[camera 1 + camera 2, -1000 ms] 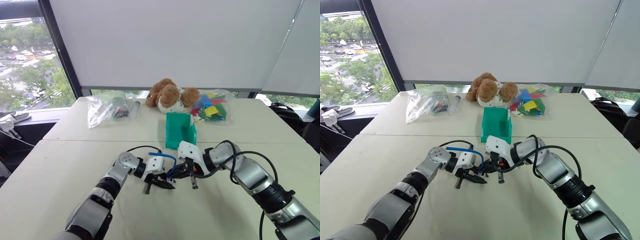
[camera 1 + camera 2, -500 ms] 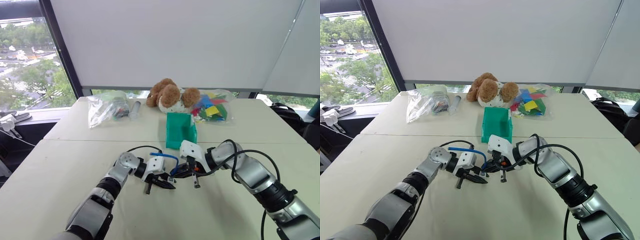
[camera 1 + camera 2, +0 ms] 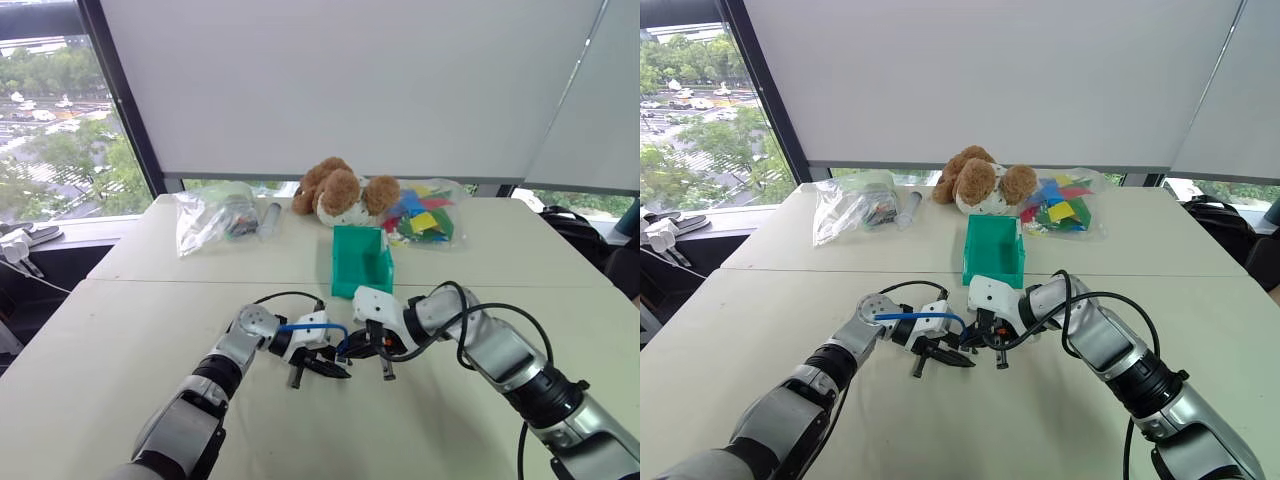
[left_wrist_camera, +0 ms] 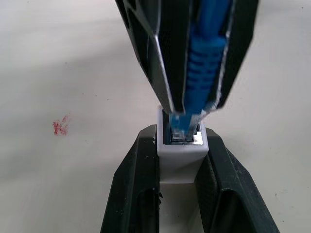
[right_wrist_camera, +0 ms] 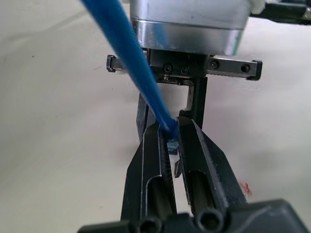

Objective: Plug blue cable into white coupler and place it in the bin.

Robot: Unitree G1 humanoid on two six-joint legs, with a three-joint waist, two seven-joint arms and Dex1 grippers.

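Observation:
In the left wrist view my left gripper (image 4: 180,138) is shut on the white coupler (image 4: 181,162), a small block with its socket facing away from the wrist. My right gripper (image 5: 170,127) is shut on the blue cable (image 5: 131,58) just behind its plug. The plug of the blue cable (image 4: 204,63) sits in the coupler's socket. In the head views both grippers meet low over the table, left gripper (image 3: 322,366) and right gripper (image 3: 365,350) tip to tip. The cable (image 3: 310,326) loops over my left wrist. The teal bin (image 3: 360,262) stands just beyond them, apart from both.
A brown teddy bear (image 3: 335,190) and a clear bag of colourful pieces (image 3: 425,215) lie behind the bin. Another clear bag (image 3: 210,215) lies at the back left. A small red mark (image 4: 59,127) is on the tabletop beside the coupler.
The free loop of the blue cable has swung lower and to the left, over my left wrist. Both grippers hold their places and stay shut.

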